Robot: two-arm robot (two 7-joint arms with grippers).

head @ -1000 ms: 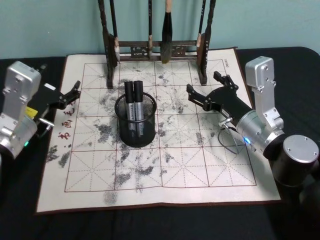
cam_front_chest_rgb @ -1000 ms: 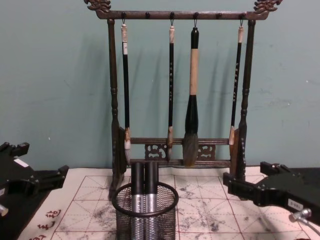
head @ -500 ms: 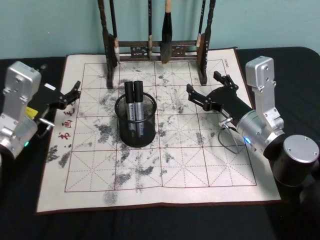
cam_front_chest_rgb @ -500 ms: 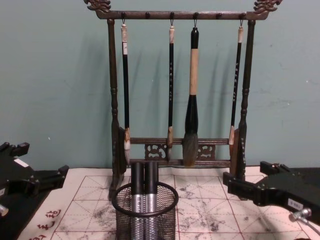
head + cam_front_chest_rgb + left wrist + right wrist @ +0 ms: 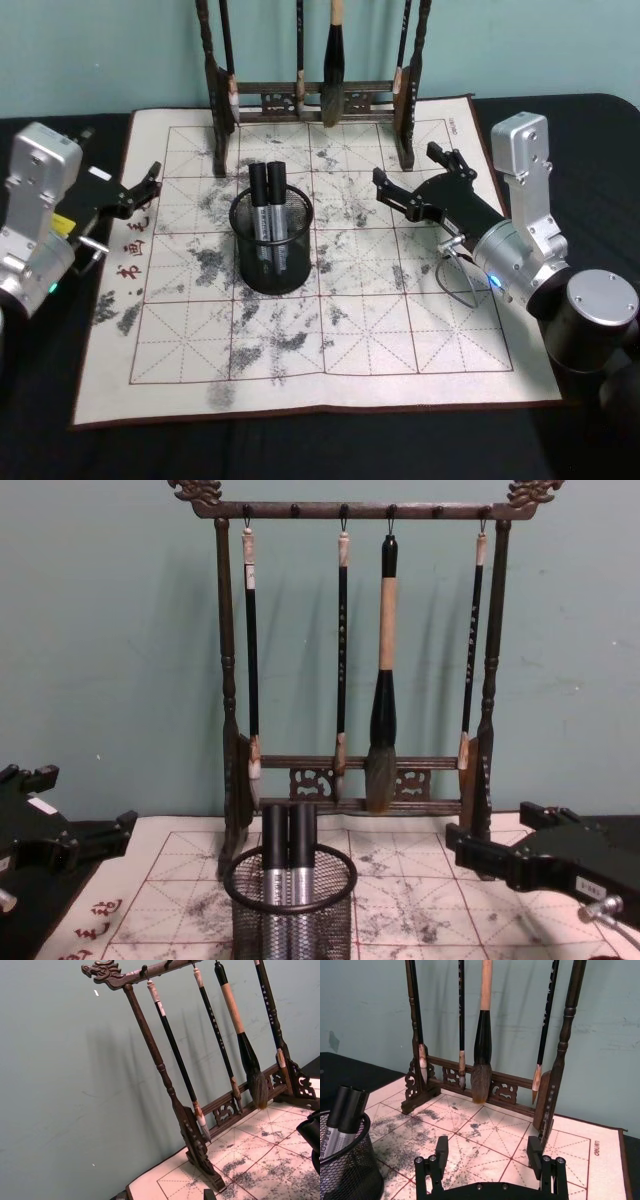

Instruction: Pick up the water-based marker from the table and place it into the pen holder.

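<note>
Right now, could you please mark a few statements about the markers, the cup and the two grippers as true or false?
1. Two markers stand in the mesh cup. True.
2. The cup sits off the mat on the bare table. False: it sits on the gridded mat.
3. The right gripper holds a marker. False: its jaws are open and hold nothing, beside the cup.
4. The left gripper hovers at the mat's left edge. True.
5. Four brushes hang on the wooden rack. True.
</note>
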